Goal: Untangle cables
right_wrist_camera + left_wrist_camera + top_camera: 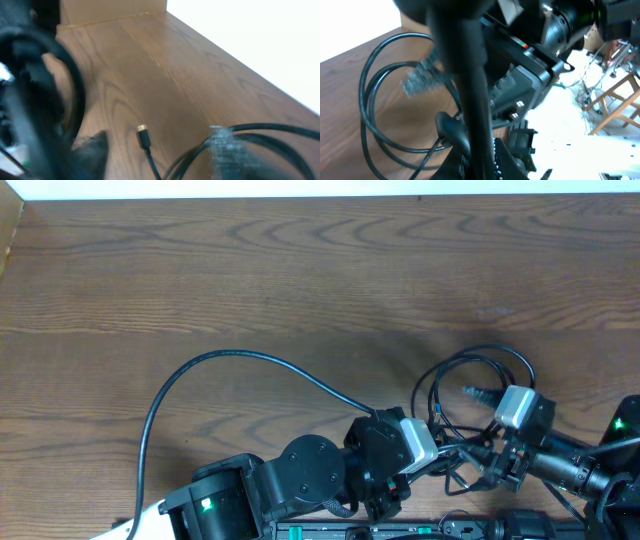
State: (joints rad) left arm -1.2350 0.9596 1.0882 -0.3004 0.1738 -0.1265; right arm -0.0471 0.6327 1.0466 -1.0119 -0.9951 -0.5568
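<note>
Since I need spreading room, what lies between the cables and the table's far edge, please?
Overhead view: only bare wood separates the black cables from that edge.

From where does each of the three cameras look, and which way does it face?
Overhead: above the table, looking straight down; left arm and right arm show at the lower edge.
Left wrist: on the left arm, high, facing the cable coil; one finger pad of its own shows, blurred.
Right wrist: high over the wood, facing a cable plug; its blurred fingers show.
Shared: overhead and left wrist both see the coil.
</note>
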